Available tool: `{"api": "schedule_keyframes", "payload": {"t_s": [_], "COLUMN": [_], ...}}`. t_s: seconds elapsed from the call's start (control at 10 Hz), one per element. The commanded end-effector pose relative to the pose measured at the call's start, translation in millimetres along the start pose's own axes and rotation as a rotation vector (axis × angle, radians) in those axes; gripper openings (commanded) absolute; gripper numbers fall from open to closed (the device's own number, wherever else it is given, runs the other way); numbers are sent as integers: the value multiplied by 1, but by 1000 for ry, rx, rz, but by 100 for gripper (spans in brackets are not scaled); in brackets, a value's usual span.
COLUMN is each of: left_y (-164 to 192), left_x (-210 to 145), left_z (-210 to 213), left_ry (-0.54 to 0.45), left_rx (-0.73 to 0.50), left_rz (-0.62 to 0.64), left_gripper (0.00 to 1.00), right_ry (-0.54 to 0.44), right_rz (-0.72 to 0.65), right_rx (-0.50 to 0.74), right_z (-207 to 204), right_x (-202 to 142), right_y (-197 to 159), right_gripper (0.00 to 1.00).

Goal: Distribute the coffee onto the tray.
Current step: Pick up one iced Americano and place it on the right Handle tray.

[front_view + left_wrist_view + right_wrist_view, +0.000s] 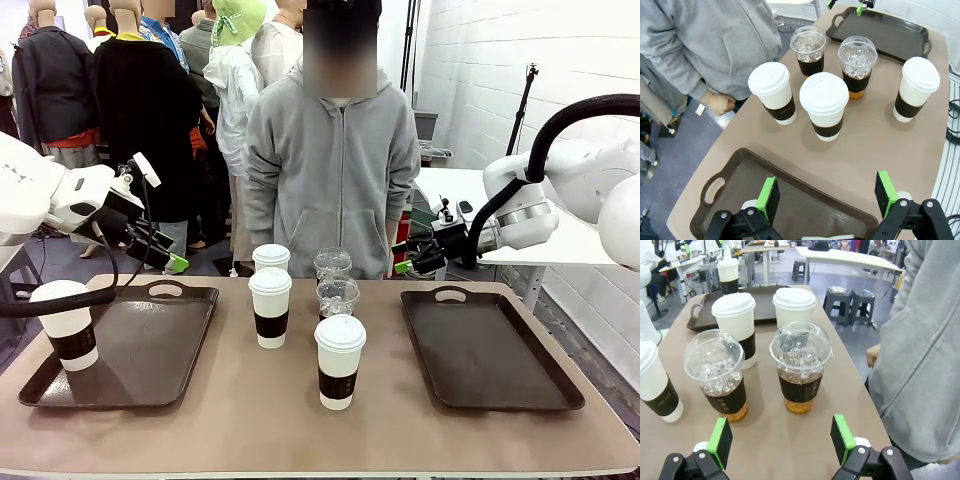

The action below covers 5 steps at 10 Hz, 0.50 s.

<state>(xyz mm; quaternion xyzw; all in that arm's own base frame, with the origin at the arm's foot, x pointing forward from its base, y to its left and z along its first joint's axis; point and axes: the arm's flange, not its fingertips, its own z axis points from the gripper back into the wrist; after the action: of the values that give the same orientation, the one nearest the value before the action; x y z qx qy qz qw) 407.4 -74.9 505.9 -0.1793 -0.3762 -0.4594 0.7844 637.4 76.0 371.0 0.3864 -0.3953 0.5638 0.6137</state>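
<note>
Three sleeved white coffee cups and two clear dome-lidded cups of dark iced coffee stand mid-table between the trays. One more white cup stands on the left tray at its near left corner. The right tray holds nothing. My left gripper hovers open above the left tray's far edge. To the right of the clear cups, my right gripper hangs open at the table's far edge, nothing between its fingers.
A person in a grey hoodie stands at the far side, directly behind the cups, hands low. White tables and stools stand beyond the table. The near table strip in front of both trays is bare.
</note>
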Motion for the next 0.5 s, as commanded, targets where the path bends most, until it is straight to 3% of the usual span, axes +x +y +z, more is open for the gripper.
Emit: {"api": "schedule_keyframes", "payload": {"t_s": [0.0, 0.4], "left_y": [4, 4], "left_x": [-3, -3], "left_z": [-2, -2], "left_ry": [-24, -24], "left_rx": [-13, -13], "left_rz": [-19, -19], "left_gripper": [100, 100], "right_ry": [-41, -64], "right_rz": [-1, 3], "right_rx": [-6, 10], "right_z": [-13, -42], "right_x": [-9, -30], "right_y": [-18, -41], "right_gripper": [100, 100]}}
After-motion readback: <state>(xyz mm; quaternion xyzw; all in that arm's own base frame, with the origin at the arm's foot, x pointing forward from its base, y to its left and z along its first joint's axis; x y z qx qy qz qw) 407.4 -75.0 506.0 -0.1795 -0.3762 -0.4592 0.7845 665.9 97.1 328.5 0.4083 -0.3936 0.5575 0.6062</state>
